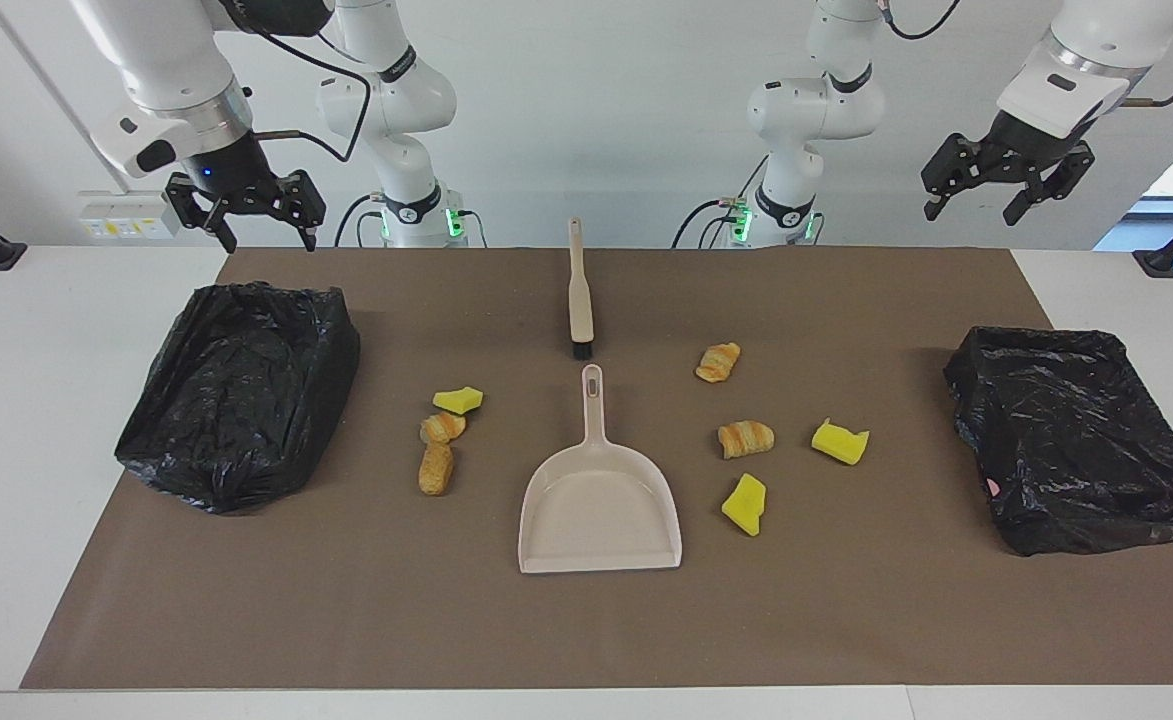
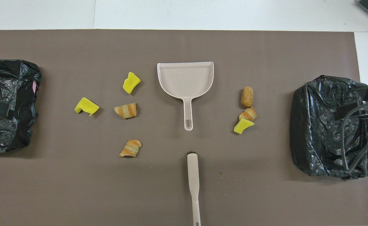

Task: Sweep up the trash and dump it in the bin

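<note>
Brown matting [image 1: 586, 620] covered the white table, with a black-bagged bin at each end: one [image 1: 241, 390] toward the right arm's end, another [image 1: 1076, 440] toward the left arm's.

The trash was seven small pieces in two loose groups, either side of a beige dustpan [image 1: 598, 510]. Toward the right arm's end lay a yellow sponge chunk [image 1: 458, 400], a golden croissant lump [image 1: 442, 428] touching it, and a longer brown peanut [image 1: 435, 468] with its long axis running toward and away from the robots. Toward the left arm's end lay two striped croissant lumps [image 1: 718, 362] [image 1: 746, 438] and two yellow sponge wedges [image 1: 839, 442] [image 1: 744, 504], all apart from one another.

The dustpan's handle pointed at the robots, its open mouth away. A beige brush [image 1: 580, 295] lay nearer the robots, in line with it, bristles toward the pan handle.

Both arms waited. The right gripper [image 1: 258, 238] hung above its bin, fingers spread, holding nothing. The left gripper [image 1: 978, 208] hung high at its end, likewise spread and empty.
</note>
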`<state>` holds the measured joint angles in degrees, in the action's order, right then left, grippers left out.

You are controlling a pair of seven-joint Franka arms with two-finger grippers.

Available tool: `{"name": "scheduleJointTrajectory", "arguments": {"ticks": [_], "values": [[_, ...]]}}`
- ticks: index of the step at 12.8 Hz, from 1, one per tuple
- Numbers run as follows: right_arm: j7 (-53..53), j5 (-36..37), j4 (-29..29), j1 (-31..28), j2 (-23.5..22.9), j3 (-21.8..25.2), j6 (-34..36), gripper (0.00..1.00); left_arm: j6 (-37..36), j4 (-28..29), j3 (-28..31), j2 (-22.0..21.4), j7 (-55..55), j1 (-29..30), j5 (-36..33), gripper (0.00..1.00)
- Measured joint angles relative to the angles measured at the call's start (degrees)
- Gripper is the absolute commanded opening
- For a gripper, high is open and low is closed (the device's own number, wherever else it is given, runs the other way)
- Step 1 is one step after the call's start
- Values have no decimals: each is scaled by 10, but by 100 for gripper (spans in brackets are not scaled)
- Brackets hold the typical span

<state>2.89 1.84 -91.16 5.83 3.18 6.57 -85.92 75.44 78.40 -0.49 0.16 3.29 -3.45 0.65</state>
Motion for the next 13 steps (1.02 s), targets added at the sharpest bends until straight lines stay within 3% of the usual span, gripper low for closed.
{"name": "scheduleJointTrajectory", "arguments": {"ticks": [13], "values": [[0, 0, 0, -28, 0, 0, -5, 100, 0, 0, -15, 0, 0, -1, 0, 100]]}}
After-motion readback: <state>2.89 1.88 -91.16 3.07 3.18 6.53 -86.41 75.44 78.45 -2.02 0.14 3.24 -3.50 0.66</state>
